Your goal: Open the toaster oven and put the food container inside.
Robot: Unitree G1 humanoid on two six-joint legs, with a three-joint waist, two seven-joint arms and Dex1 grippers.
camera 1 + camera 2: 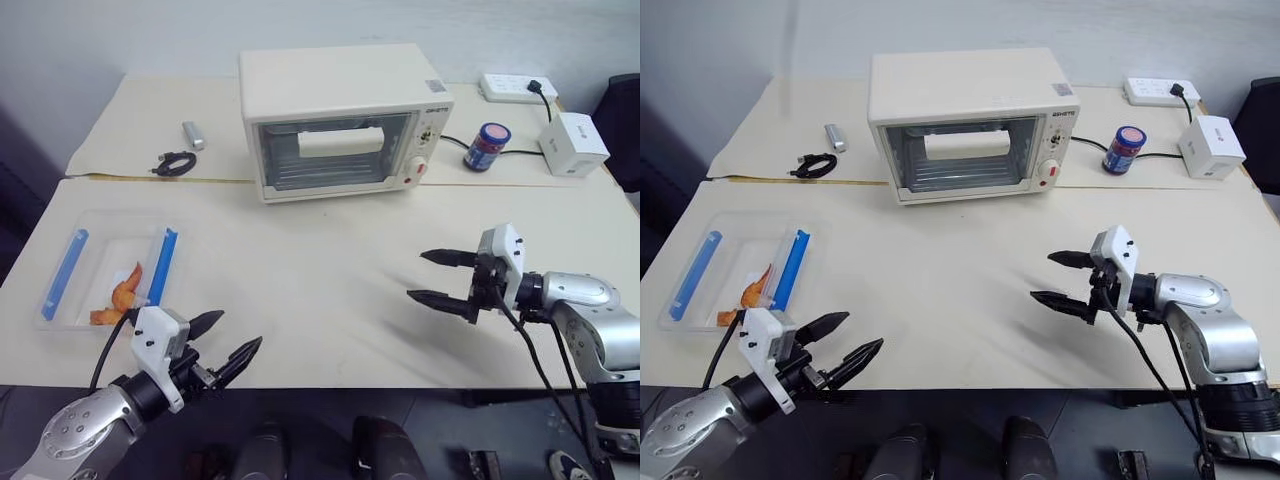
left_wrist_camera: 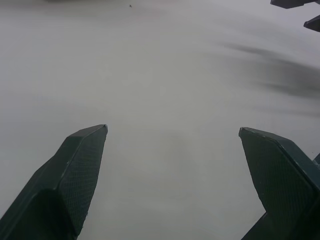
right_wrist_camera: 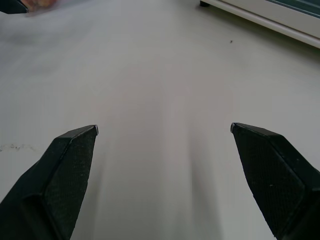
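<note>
The cream-white toaster oven (image 1: 340, 118) stands at the back middle of the table, its glass door shut and the wide handle across the door's top. At the left of the table lies the food container (image 1: 105, 268), a clear box with two blue clips and orange food pieces inside. My left gripper (image 1: 228, 340) hovers open over the table's front edge, just right of the container and apart from it. Over the right side of the table my right gripper (image 1: 432, 276) is open and empty, well in front of the oven.
To the right of the oven stand a small dark jar (image 1: 487, 146), a white box (image 1: 573, 143) and a power strip (image 1: 517, 88). A black cable (image 1: 174, 163) and a small silver cylinder (image 1: 193, 135) lie at the back left. A seam joins two table tops.
</note>
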